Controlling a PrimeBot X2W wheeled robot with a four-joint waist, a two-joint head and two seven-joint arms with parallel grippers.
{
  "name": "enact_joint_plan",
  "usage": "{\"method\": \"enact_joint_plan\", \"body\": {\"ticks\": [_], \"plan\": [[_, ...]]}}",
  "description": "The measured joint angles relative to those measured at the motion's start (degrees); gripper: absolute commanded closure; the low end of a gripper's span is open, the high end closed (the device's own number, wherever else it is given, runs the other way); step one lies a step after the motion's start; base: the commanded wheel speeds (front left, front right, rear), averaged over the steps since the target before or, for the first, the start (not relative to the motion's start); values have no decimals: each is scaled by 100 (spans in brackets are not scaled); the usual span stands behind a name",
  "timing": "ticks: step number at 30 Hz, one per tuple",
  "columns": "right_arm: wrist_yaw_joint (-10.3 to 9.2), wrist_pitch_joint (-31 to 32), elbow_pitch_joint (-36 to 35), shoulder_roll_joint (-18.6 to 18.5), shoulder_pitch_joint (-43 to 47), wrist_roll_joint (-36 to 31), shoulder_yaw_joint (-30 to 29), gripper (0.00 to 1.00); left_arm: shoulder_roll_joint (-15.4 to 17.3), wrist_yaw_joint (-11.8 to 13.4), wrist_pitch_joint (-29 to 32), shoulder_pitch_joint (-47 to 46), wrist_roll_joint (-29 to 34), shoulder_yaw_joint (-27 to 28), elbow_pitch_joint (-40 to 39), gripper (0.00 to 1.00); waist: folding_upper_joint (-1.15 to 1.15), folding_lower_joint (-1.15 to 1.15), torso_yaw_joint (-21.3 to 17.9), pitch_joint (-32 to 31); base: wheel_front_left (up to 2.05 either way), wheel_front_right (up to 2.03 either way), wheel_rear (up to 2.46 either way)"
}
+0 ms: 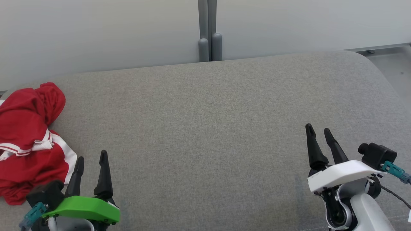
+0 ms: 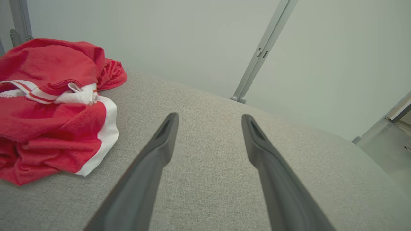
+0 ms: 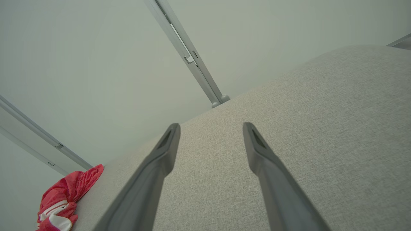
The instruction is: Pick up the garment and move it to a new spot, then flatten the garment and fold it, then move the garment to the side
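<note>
The garment is red with white stripes and lies crumpled in a heap at the far left of the grey cushion. My left gripper hovers just right of the heap, open, with nothing between its fingers. In the left wrist view the garment lies left of my left gripper. Far to the right, my right gripper is open and empty over bare fabric. In the right wrist view my right gripper points across the cushion and the garment shows small at the lower left.
A pale wall panel with a grey vertical post stands right behind the cushion. The cushion's rounded right corner drops to a grey floor. A dark cable trails from the right wrist.
</note>
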Motion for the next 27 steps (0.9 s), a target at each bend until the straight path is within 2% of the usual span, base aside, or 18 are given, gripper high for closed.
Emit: {"method": "enact_joint_plan", "body": {"ticks": [27], "plan": [[-305,-495,-160,-69,7,-2183,528,0,-8,343,-499,297,2009,-162,-168,0,0,0,10,-105,0,0,0]]}}
